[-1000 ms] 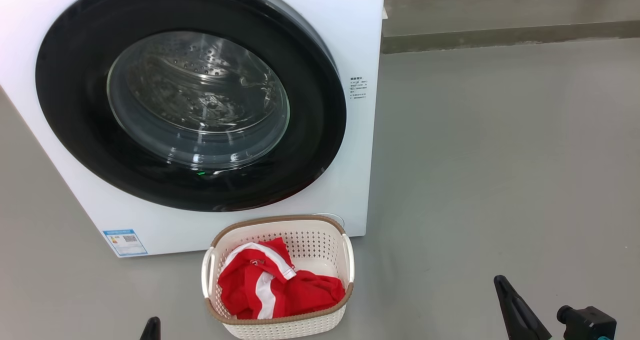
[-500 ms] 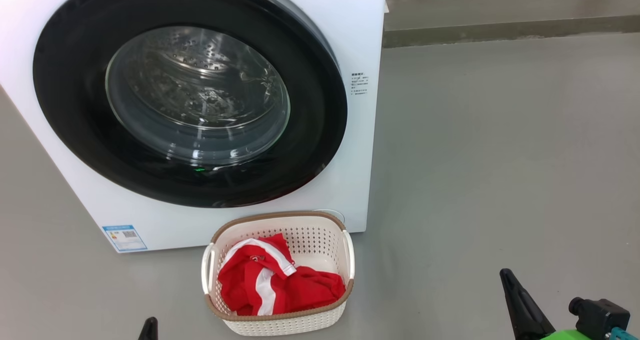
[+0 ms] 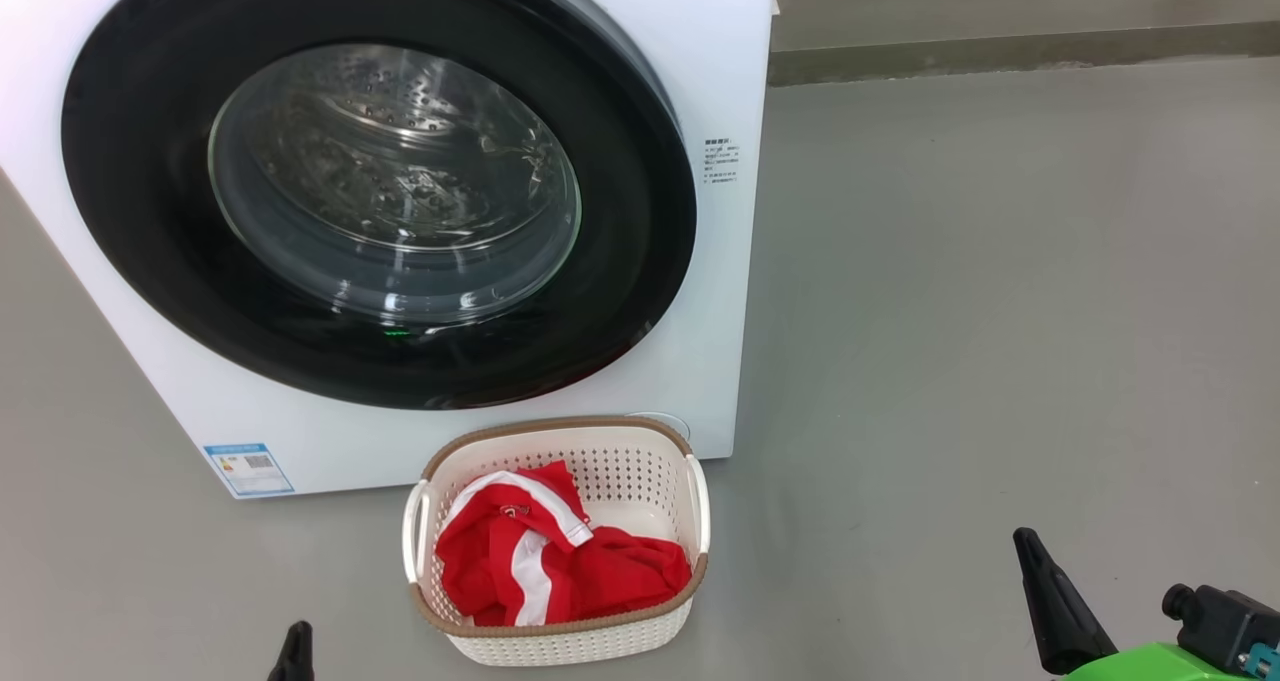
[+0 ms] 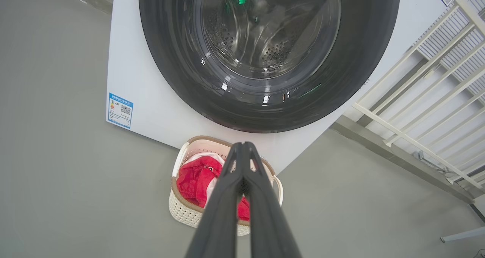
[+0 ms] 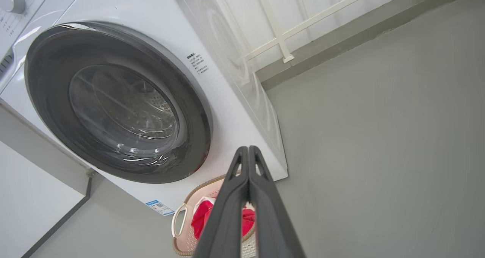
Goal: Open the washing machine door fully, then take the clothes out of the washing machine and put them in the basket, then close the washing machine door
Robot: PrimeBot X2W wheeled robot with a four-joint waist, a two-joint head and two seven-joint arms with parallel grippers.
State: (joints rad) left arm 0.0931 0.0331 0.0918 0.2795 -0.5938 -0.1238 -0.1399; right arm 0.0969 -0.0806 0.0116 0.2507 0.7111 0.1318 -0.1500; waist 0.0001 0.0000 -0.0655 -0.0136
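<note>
Our left claw (image 4: 242, 146) and right claw (image 5: 248, 149) are both pinched shut and hold nothing, well above the grey floor (image 3: 1000, 311). Ahead and between them, nearer the left claw, we see the basket (image 3: 560, 439) on the floor with the red clothes (image 3: 600, 581) lying inside. Just behind it stands the washing machine (image 3: 720, 61), its door (image 3: 640, 241) closed. A blue label (image 3: 248, 469) with a square code sits at its lower left corner. The small print (image 3: 721, 161) right of the door is too tiny for us to read.
</note>
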